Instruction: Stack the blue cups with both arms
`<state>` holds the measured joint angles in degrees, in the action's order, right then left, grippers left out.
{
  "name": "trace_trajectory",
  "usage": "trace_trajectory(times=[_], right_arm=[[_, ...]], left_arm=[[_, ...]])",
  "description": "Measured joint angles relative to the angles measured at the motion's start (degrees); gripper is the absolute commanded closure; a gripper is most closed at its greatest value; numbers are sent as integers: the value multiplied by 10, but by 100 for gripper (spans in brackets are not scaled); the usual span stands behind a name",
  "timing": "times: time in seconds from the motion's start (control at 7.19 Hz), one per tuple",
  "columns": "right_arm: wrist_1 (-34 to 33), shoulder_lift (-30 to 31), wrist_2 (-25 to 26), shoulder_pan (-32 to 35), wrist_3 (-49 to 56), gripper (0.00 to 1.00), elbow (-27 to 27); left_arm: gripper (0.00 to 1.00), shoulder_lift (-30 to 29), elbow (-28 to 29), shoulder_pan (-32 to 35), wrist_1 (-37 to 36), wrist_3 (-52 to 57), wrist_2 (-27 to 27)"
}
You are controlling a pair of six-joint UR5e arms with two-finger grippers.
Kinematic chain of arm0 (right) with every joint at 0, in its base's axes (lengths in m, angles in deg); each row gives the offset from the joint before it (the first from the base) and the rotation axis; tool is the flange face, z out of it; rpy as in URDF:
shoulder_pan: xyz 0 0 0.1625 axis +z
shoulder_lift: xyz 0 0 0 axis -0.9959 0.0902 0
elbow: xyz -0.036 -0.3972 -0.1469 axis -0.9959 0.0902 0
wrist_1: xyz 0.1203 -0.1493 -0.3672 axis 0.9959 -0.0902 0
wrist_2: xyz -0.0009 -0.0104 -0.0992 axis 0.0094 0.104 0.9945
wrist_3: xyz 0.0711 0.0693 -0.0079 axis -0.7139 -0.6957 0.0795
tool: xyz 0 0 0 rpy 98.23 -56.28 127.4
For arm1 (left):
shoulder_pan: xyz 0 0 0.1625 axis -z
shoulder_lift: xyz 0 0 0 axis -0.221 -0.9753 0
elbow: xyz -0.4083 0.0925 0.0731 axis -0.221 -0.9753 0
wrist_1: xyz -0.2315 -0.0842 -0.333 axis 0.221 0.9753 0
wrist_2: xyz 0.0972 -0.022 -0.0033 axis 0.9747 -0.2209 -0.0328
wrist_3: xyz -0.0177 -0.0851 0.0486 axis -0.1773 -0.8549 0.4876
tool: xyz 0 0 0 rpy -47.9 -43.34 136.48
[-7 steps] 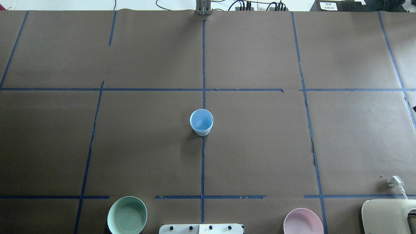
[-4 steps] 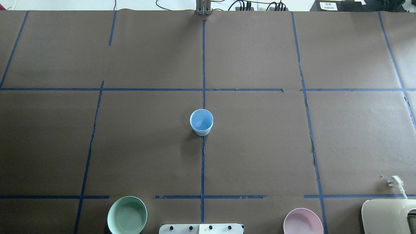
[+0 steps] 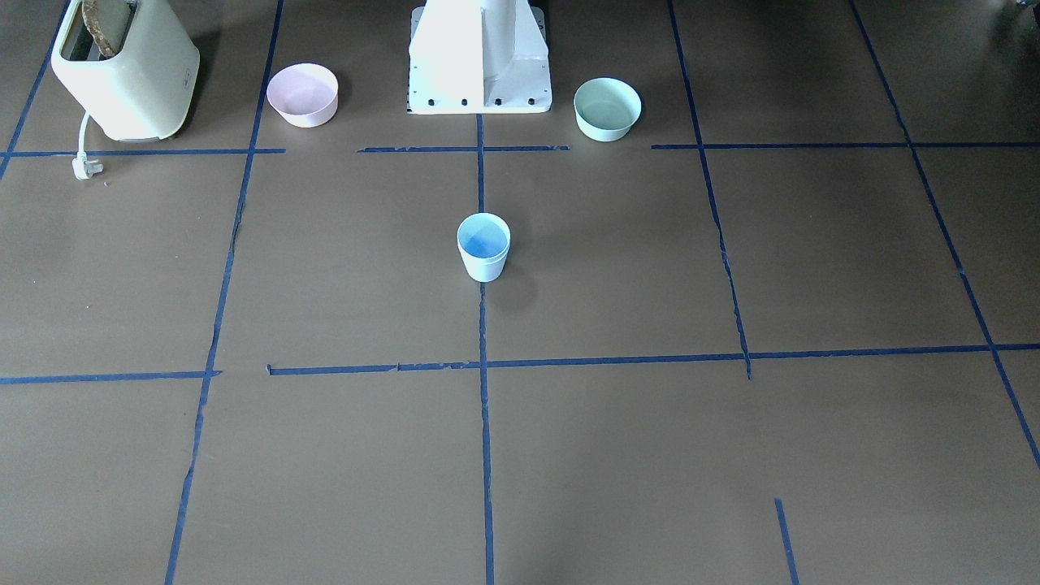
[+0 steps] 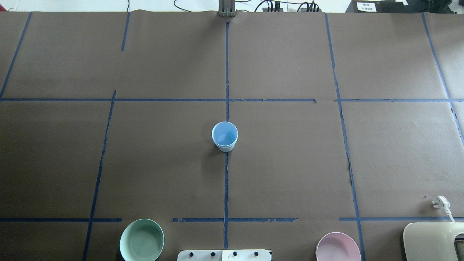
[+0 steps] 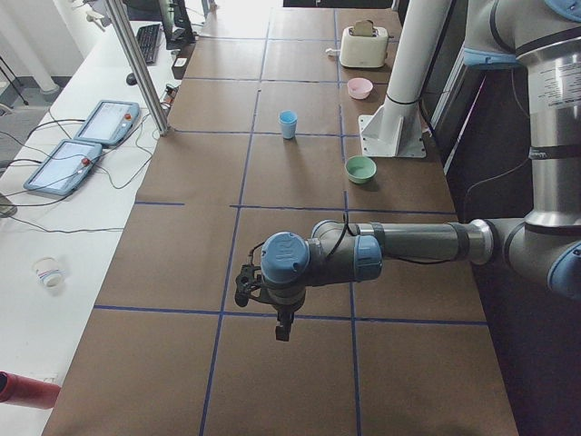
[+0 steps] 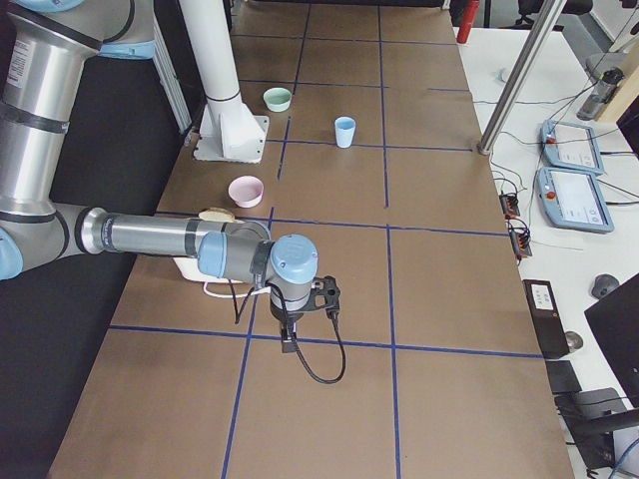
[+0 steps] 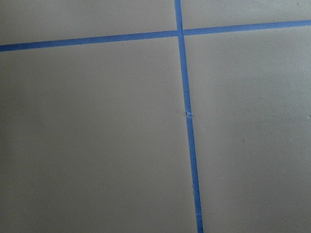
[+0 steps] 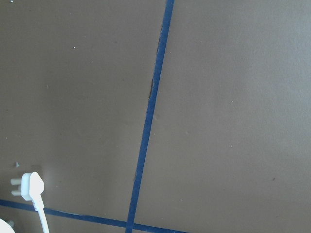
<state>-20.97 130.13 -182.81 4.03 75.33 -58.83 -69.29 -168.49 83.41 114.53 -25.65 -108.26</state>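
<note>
One pale blue cup (image 4: 224, 136) stands upright on the centre tape line, mid-table. It also shows in the front view (image 3: 483, 246) and both side views (image 5: 288, 123) (image 6: 344, 131). No second cup shows apart from it; I cannot tell whether one is nested inside. Both arms are off to the table's ends, far from the cup. The left gripper (image 5: 247, 289) shows only in the exterior left view and the right gripper (image 6: 324, 296) only in the exterior right view, so I cannot tell if they are open or shut. The left wrist view shows only table and tape; the right one also shows the white plug and its cord.
A mint-green bowl (image 4: 141, 240) and a pink bowl (image 4: 338, 248) sit near the white pedestal (image 3: 479, 57). A cream toaster (image 3: 122, 69) with a loose white plug (image 4: 440, 202) stands at the near right corner. Blue tape lines cross the brown table cover.
</note>
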Motion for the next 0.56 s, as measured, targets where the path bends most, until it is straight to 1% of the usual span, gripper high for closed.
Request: trace_trajectory(times=[0.28,0.56], right_arm=[[0,-2,-13,0,0,0,0],[1,-3,-16,-1,0,0,0]], left_arm=[[0,0,3,-1,-1,0,11],[0,2,5,-1,0,0,12]])
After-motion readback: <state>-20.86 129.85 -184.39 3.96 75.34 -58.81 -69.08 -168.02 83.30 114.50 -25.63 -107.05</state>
